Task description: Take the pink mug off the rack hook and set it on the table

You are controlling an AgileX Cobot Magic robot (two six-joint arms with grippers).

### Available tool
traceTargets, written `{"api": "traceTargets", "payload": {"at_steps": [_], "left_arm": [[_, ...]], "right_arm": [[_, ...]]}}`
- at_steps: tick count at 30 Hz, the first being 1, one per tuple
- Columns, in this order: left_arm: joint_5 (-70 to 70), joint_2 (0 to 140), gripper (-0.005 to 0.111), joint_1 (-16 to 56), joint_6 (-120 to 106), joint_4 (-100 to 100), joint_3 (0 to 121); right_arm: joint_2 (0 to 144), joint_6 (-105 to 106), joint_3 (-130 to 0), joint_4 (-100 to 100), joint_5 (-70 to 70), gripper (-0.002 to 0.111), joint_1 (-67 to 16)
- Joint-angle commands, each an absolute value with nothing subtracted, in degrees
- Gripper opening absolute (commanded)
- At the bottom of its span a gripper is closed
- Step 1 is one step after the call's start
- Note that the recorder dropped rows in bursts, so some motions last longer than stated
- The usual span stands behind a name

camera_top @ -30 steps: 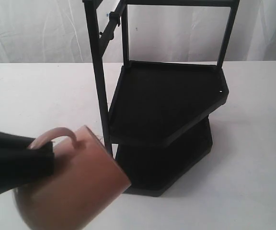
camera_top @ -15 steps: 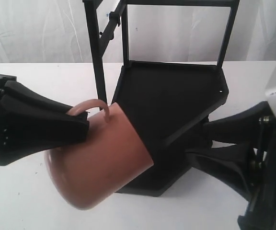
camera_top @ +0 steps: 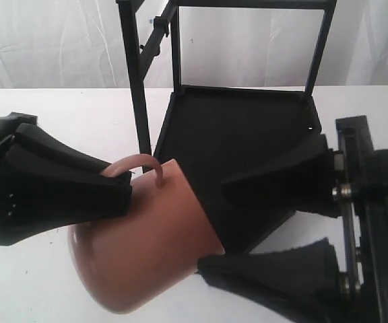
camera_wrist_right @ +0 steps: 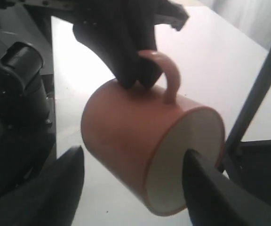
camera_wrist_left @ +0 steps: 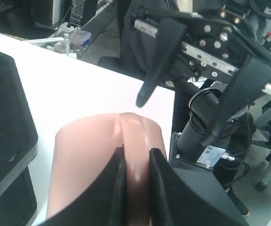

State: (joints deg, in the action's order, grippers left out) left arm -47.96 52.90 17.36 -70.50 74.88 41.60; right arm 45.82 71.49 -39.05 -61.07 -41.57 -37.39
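Exterior view. The pink mug point(camera_top: 147, 235) is seen off the rack hook point(camera_top: 157, 21), well below it and just in front of the front post of the rack point(camera_top: 248, 134). The mug is tipped on its side, mouth turned toward the rack and base turned away from it. The handle point(camera_top: 137, 165) is on top and is pinched by the jaws of the left gripper point(camera_top: 116, 185). The right gripper point(camera_top: 213, 227) is placed in front of the rack's shelves, on the mouth side of the mug, jaws part open. Bare white counter point(camera_top: 59, 114) is visible on the side of the mug away from the rack. Contact between mug and counter cannot be told here.

Left wrist view. The handle loop is seen clamped between the two black jaws, pressed against both of its sides. The mug body is next to the dark edge of the rack shelf. Beyond the mug, the right gripper is seen with its jaws held apart.

Right wrist view. The cream-white inside of the mug is turned toward this camera, near a post of the rack. The mug is framed by the right jaws, one to each side, spread. One tip overlaps the rim; touch cannot be confirmed. White counter shows beneath the mug.
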Motion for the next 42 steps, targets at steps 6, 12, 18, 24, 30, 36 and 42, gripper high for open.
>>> {"api": "traceTargets", "payload": {"at_steps": [6, 12, 18, 24, 30, 36, 42], "left_arm": [[-51.03, 52.7, 0.0, 17.33, -71.43, 77.75, 42.13], [-51.86, 52.7, 0.0, 17.33, -72.02, 77.88, 42.13], [-51.87, 52.7, 0.0, 17.33, -72.13, 77.88, 42.13], [-51.68, 52.7, 0.0, 17.33, -72.23, 77.88, 42.13], [-51.8, 52.7, 0.0, 17.33, -72.03, 77.88, 42.13], [-52.54, 52.7, 0.02, 17.33, -70.69, 76.97, 42.13], [-52.55, 52.7, 0.065, 17.33, -70.43, 76.99, 42.13]], "right_arm": [[48.61, 74.52, -39.26, -62.24, -41.15, 0.058, -37.62], [53.94, 81.53, -39.26, -66.96, -42.76, 0.058, -37.62], [58.74, 88.2, -39.26, -74.08, -46.47, 0.055, -37.62], [58.88, 88.21, -39.26, -74.08, -45.02, 0.0, -37.62], [58.88, 84.94, -39.26, -72.31, -43.18, 0.0, -37.62], [58.88, 83.65, -39.36, -71.11, -41.91, 0.0, -37.62], [58.88, 83.08, -39.36, -71.11, -40.45, 0.0, -37.62]]}}
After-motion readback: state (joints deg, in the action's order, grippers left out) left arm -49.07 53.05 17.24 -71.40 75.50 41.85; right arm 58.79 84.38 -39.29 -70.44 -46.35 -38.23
